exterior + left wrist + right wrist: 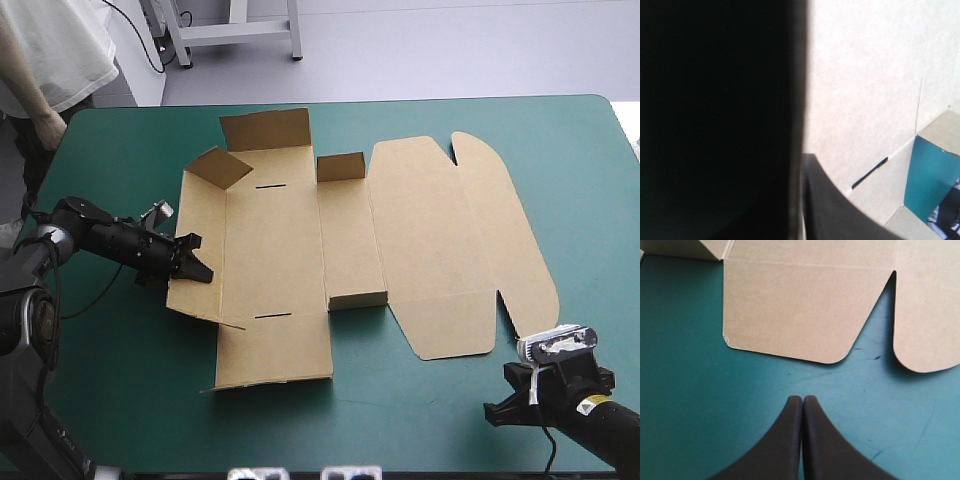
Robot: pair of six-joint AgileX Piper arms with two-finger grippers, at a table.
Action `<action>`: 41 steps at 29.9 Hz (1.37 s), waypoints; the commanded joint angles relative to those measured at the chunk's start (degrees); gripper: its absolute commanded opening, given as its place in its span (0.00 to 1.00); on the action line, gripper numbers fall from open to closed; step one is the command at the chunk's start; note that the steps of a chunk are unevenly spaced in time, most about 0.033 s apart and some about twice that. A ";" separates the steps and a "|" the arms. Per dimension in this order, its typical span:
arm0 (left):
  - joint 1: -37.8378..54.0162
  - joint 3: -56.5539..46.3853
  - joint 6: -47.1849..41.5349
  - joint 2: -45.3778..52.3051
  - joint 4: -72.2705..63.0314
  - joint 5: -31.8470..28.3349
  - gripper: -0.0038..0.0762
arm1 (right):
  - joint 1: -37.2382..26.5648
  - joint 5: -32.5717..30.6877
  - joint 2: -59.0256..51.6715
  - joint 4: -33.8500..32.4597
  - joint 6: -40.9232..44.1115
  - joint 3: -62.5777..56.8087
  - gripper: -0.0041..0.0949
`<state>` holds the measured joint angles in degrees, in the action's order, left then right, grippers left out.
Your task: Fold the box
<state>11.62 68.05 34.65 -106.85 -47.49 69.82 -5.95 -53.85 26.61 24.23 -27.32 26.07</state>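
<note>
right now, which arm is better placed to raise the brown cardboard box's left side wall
Left: the left gripper is shut on the brown cardboard box's left wall; the right gripper sits shut over teal-green table cover, clear of the board.

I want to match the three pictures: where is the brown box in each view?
High view: the box lies mid-table, mostly flat, left flaps raised.
Left wrist view: the box is close up ahead, one slot visible.
Right wrist view: its rounded flaps lie ahead of the right gripper, apart from it.
Shared landmark: the teal-green cover beside the box.
</note>
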 commanded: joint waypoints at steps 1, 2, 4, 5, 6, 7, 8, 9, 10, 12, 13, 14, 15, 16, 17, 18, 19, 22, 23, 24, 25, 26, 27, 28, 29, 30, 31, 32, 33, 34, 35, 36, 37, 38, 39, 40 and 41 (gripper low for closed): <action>-1.77 5.05 1.02 3.78 2.02 1.30 0.04 | -0.01 2.39 0.35 1.50 -0.19 1.54 0.02; -2.43 6.33 1.02 4.36 3.82 1.44 0.04 | -0.01 2.39 0.35 1.50 -0.19 1.54 0.02; -4.61 10.03 1.02 5.87 8.18 1.71 0.04 | -0.01 2.39 0.35 1.50 -0.19 1.54 0.02; -5.91 12.26 0.61 6.63 10.29 1.98 0.04 | -0.01 2.39 0.35 1.50 -0.19 1.54 0.02; -7.24 14.19 0.15 7.10 12.00 1.98 0.04 | -0.01 2.39 0.35 1.50 -0.19 1.54 0.02; -8.63 16.87 -0.57 7.64 14.13 1.90 0.04 | -0.01 2.39 0.35 1.50 -0.19 1.54 0.02; -10.02 19.82 -0.82 7.91 16.13 2.39 0.04 | -0.01 2.39 0.35 1.50 -0.19 1.54 0.02; -11.16 22.95 -1.07 8.04 17.59 3.08 0.04 | -0.01 2.39 0.35 1.57 -0.19 1.54 0.02; -12.68 26.18 -1.09 8.04 19.36 3.91 0.04 | -0.01 2.39 0.35 1.57 -0.19 1.54 0.02; -15.44 31.29 -1.25 8.04 23.31 3.91 0.04 | -0.01 2.39 0.35 1.57 -0.19 1.54 0.02; -17.02 33.80 -0.86 8.04 25.05 3.91 0.04 | -0.01 2.39 0.35 1.57 -0.19 1.54 0.02; -18.58 36.09 -0.25 8.04 26.72 3.91 0.04 | -0.01 2.39 0.35 1.57 -0.19 1.54 0.02; -20.08 38.15 0.14 8.04 28.50 3.91 0.04 | -0.01 2.39 0.35 1.57 -0.19 1.54 0.02; -21.71 39.95 0.28 8.04 30.36 3.91 0.04 | -0.01 2.39 0.35 1.57 -0.19 1.54 0.02; -23.05 41.21 0.54 8.04 32.09 3.79 0.04 | -0.01 2.39 0.35 1.57 -0.19 1.54 0.02; -24.72 42.55 1.20 8.04 33.94 3.41 0.04 | -0.01 2.39 0.35 1.57 -0.19 1.54 0.02; -26.45 43.53 2.01 8.04 36.80 2.92 0.04 | -0.01 2.39 0.35 1.57 -0.19 1.54 0.02; -31.83 44.52 2.34 8.04 45.22 -0.52 0.04 | -0.01 2.39 0.35 1.69 -0.19 1.54 0.02; -33.32 44.52 2.34 7.93 48.42 -1.64 0.04 | -0.01 2.39 0.35 1.65 -0.19 1.54 0.02; -35.10 44.52 2.34 7.80 51.31 -2.93 0.04 | -0.01 2.39 0.35 1.65 -0.19 1.54 0.02; -36.78 44.52 2.34 7.69 53.87 -4.33 0.04 | -0.01 2.39 0.35 1.65 -0.19 1.54 0.02; -38.05 44.52 2.34 7.42 55.55 -5.23 0.04 | -0.01 2.39 0.35 1.65 -0.19 1.54 0.02; -39.51 44.52 2.34 7.31 57.44 -6.40 0.04 | -0.01 2.39 0.35 1.65 -0.19 1.54 0.02; -40.81 44.52 2.34 6.83 59.13 -7.39 0.04 | -0.01 2.39 0.35 1.65 -0.19 1.54 0.02; -42.00 44.52 2.34 6.53 60.35 -8.14 0.04 | -0.01 2.51 0.35 1.65 -0.19 1.54 0.02; -42.92 44.40 2.34 6.05 61.56 -9.23 0.04 | -0.01 2.62 0.35 1.65 -0.19 1.54 0.02; -43.63 44.32 2.34 5.71 62.46 -10.24 0.04 | -0.01 2.71 0.35 1.65 -0.19 1.54 0.02; -44.02 44.32 2.34 5.33 62.70 -10.82 0.04 | -0.01 2.86 0.35 1.65 -0.19 1.54 0.02; -44.54 44.32 2.34 4.92 62.59 -11.11 0.04 | -0.01 2.86 0.35 1.65 -0.19 1.54 0.02; -44.87 44.17 2.34 4.67 62.59 -11.21 0.04 | -0.01 2.99 0.35 1.65 -0.19 1.54 0.02; -45.17 43.66 2.76 4.55 62.59 -11.52 0.04 | -0.01 3.11 0.35 1.65 -0.19 1.54 0.02; -45.42 42.74 3.32 4.55 62.59 -12.09 0.04 | -0.01 3.28 0.35 1.65 -0.19 1.54 0.02; -45.67 41.53 4.18 4.65 62.73 -12.75 0.04 | -0.01 3.52 0.35 1.65 -0.19 1.54 0.02; -45.97 40.52 4.83 4.76 62.94 -13.31 0.04 | -0.01 3.67 0.35 1.65 -0.19 1.54 0.02; -46.19 39.16 4.72 5.16 63.79 -14.37 0.04 | -0.01 3.92 0.35 1.65 -0.19 1.54 0.02; -46.55 37.54 4.51 5.70 65.38 -15.63 0.04 | -0.01 4.16 0.35 1.65 -0.19 1.54 0.02; -46.92 35.72 3.70 6.23 67.21 -17.31 0.04 | -0.01 4.16 0.35 1.65 -0.19 1.54 0.02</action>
<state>-34.16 105.90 39.71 -104.97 16.33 57.87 -5.95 -52.81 26.61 24.27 -27.32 26.07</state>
